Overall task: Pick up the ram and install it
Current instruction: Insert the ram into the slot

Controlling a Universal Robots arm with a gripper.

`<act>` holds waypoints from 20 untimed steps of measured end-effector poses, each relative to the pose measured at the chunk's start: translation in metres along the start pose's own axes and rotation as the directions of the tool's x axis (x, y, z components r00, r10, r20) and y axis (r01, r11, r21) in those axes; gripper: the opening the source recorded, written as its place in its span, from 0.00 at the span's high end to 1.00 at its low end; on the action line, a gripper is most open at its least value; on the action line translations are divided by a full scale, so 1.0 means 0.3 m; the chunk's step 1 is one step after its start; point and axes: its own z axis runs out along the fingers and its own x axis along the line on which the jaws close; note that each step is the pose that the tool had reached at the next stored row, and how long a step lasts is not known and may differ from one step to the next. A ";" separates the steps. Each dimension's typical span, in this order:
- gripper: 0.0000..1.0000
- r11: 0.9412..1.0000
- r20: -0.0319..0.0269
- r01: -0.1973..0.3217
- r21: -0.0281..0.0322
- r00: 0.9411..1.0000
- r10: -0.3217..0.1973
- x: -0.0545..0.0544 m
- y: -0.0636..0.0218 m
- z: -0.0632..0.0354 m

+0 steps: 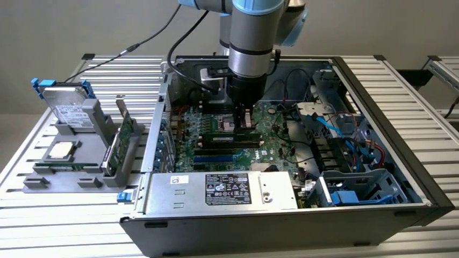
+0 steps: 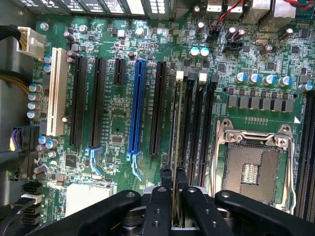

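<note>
The open computer case (image 1: 272, 234) lay on its side with the arm (image 1: 251, 48) reaching straight down into it, and the pincer (image 1: 242, 115) hung low over the motherboard (image 1: 215, 145), near the middle of the board. Below the pincer ran the bank of dark memory slots (image 2: 197, 123). The empty processor socket (image 2: 253, 167) lay just beside them on one flank. The long blue expansion slot (image 2: 137, 103) and its black neighbours were on the other flank, farther from the fingers.

The pincer (image 2: 174, 184) was closed down to a narrow gap on the ram (image 2: 176, 128). It held the ram on edge, one finger against each flat face. The stick ran out from between the fingertips along the outermost slot of the bank, on the side toward the expansion slots, and its far end reached the pale latch (image 2: 179, 75) at the slot's end. Whether its lower edge had entered the slot or only hovered over it could not be told.

The step in hand appeared to be seating the stick. Doing it well likely called for:
- keeping the stick parallel to the slot along its whole length, so neither end led;
- pressing straight down with no twist, since the thin board would bind if it leaned toward the neighbouring slot;
- having both end latches swung outward to receive the stick;
- holding the grip firm until the board sat level, because a slip between the pads would tilt it.
</note>
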 end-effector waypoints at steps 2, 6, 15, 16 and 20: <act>0.87 1.000 0.000 0.000 0.002 1.000 0.000 0.000 0.001 0.000; 0.87 1.000 -0.001 0.000 0.006 1.000 0.001 0.000 0.007 0.000; 0.87 1.000 -0.006 -0.002 0.023 1.000 0.002 -0.001 0.022 0.000; 0.87 1.000 -0.007 -0.002 0.023 1.000 0.002 -0.001 0.024 0.000; 0.87 1.000 -0.007 -0.002 0.024 1.000 0.002 -0.002 0.024 0.000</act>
